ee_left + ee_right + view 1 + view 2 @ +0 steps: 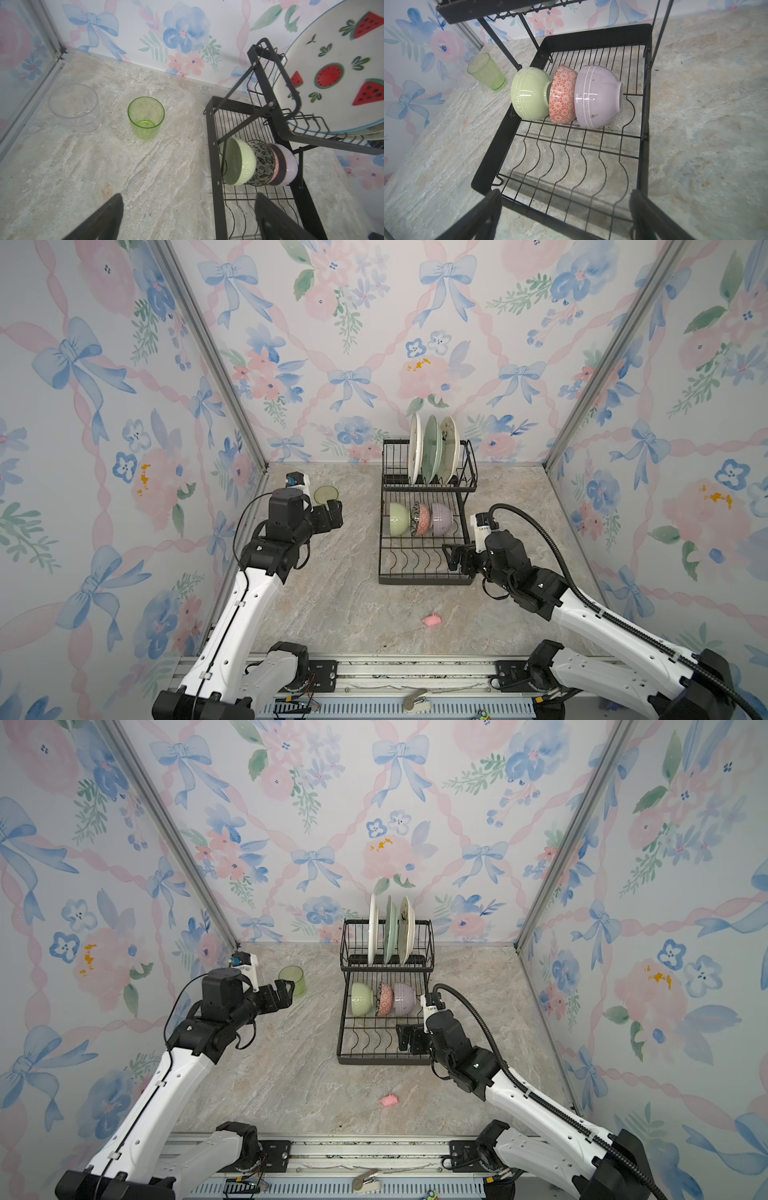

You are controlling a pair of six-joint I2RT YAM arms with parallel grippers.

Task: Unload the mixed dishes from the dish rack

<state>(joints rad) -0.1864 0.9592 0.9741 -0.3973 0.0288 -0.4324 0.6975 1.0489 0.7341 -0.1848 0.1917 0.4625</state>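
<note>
Both the left gripper (286, 992) and right gripper (451, 559) being wide and empty, the lavender ceramic bowl (596, 97) is best lifted by its rim from the black wire dish rack (591, 36).

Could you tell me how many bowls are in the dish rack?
3, in a row on the lower tier: pale green bowl, pink-patterned bowl in the middle, lavender bowl.

small pink lump (432, 620) on marble tabletop (353, 605)
</note>
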